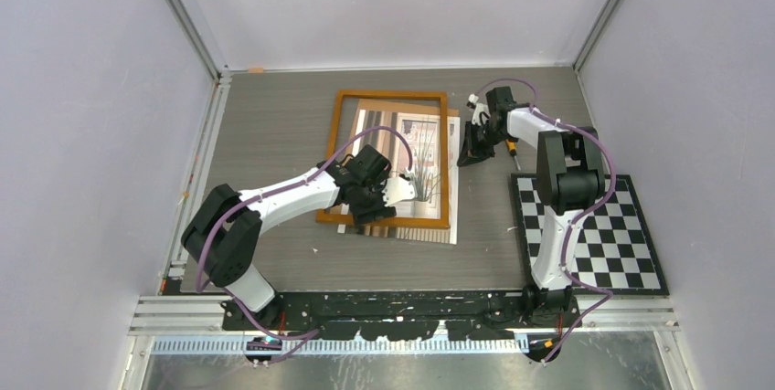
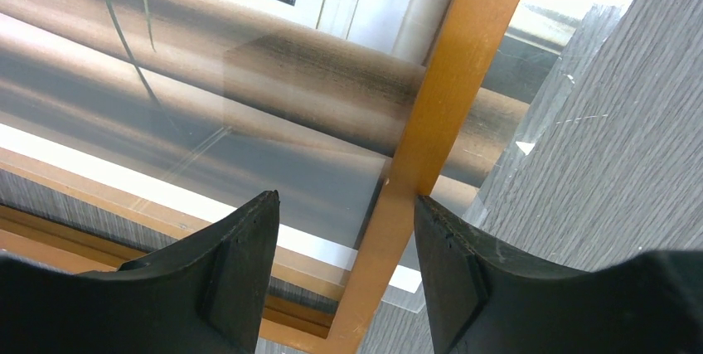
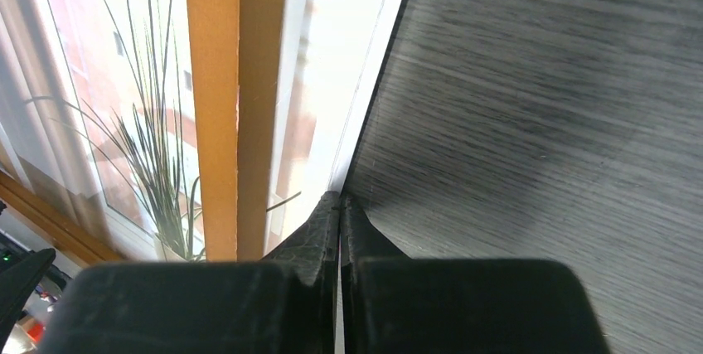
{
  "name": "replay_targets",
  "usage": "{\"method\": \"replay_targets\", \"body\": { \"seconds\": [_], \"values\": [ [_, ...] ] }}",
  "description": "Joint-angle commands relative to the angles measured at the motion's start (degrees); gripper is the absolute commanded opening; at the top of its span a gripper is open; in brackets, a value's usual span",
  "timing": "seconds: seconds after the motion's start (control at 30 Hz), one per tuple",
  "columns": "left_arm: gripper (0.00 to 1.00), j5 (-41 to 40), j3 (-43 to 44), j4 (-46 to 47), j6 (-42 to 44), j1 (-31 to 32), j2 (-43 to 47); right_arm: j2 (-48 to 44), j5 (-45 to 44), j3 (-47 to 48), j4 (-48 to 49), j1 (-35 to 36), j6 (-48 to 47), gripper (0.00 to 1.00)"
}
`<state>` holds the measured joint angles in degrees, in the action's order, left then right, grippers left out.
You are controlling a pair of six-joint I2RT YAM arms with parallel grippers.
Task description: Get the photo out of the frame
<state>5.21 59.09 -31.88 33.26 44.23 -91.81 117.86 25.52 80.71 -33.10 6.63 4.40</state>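
The frame (image 1: 391,95), with its thin orange-brown border, lies flat mid-table. The photo (image 1: 425,139), showing curtains and a spiky plant, lies under it and sticks out past its right and near sides. My left gripper (image 1: 398,192) hovers over the frame's near side, open and empty. In the left wrist view its fingers (image 2: 240,271) straddle the frame bar (image 2: 448,105) just above the photo (image 2: 249,80). My right gripper (image 1: 468,154) sits at the photo's right edge. In the right wrist view its fingertips (image 3: 332,213) are shut on that thin edge, beside the frame bar (image 3: 224,80) and the plant picture (image 3: 124,122).
A black-and-white checkered mat (image 1: 594,235) lies at the near right by the right arm's base. A clear sheet corner (image 2: 530,172) juts past the frame onto the grey wood-grain table (image 1: 274,125). White walls close in the back and sides.
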Motion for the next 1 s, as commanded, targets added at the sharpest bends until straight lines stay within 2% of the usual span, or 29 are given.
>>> {"method": "replay_targets", "body": {
  "seconds": [0.0,0.33,0.57,0.73,0.97],
  "values": [
    [0.62,0.7,-0.2,1.7,-0.6,0.0,1.4,0.1,-6.9,-2.1,-2.7,-0.1,-2.4,0.04],
    [0.62,0.8,-0.2,2.3,-1.3,0.0,0.8,-0.4,-9.7,-3.7,0.2,2.3,3.3,0.06],
    [0.62,0.6,-0.7,2.7,-1.2,0.0,0.8,0.8,-8.4,-2.5,-0.2,3.7,5.7,0.18],
    [0.62,0.6,-1.2,3.3,-1.3,0.0,0.8,1.6,-7.1,-1.6,-0.5,3.9,6.7,0.31],
    [0.63,0.4,-1.5,3.5,-1.4,0.0,0.7,2.8,-4.7,-0.9,-1.1,4.0,6.3,0.33]
  ]
}}
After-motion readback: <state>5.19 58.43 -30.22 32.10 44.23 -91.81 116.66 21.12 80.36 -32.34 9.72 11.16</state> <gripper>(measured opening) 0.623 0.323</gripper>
